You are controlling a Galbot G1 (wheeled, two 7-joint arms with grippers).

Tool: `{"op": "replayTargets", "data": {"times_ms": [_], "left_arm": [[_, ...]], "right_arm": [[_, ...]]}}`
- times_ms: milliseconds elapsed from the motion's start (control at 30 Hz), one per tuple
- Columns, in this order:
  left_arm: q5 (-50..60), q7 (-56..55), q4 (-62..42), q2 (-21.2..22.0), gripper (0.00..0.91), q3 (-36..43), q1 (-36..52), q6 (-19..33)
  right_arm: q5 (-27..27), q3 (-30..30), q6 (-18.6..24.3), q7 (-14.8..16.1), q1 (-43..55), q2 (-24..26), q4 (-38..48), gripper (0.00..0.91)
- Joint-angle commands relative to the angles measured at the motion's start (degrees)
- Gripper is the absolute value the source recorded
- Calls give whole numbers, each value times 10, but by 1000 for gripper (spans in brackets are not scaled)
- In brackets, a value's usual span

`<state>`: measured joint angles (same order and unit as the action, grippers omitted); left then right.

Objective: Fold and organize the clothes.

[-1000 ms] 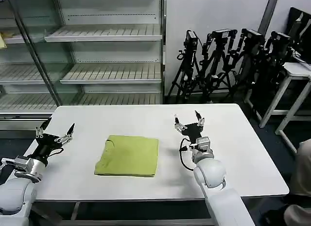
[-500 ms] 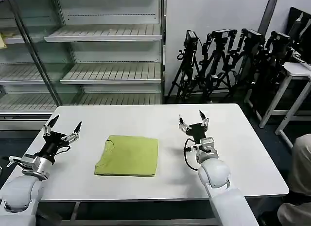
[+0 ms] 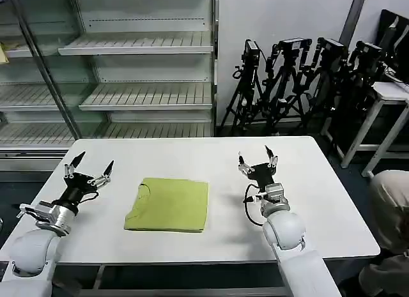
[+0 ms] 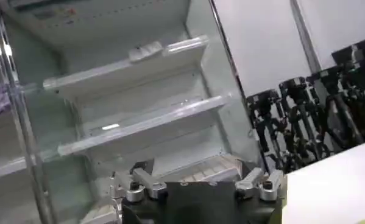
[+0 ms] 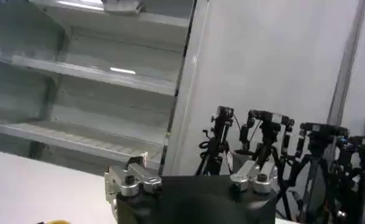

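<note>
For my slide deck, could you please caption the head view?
Folded lime T-shirt on white table, flanked by open left gripper and right gripper.

- Head view looks forward and down over the desk (image 3: pixel 192 150), toward shelves (image 3: pixel 140 96) and tripods (image 3: pixel 300 80).
- Both wrist views look level and close over their own gripper mounts, sharing those shelves and tripods.

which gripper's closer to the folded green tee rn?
Left, slightly. The left gripper is open just off the T-shirt collar side; the right gripper is open, a bit farther off the opposite edge.
</note>
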<state>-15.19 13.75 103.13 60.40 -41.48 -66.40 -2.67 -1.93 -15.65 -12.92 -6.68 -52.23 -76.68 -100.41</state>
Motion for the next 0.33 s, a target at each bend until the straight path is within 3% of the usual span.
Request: {"op": "replayTargets", "data": {"times_ms": [33, 333], "left_arm": [[-1, -1, 0, 4, 907, 12, 4, -4], [-14, 1, 11, 10, 907, 6, -6, -25]], "right_arm": [[9, -2, 3, 2, -7, 1, -7, 907], [11, -4, 8, 4, -12, -1, -7, 907]]}}
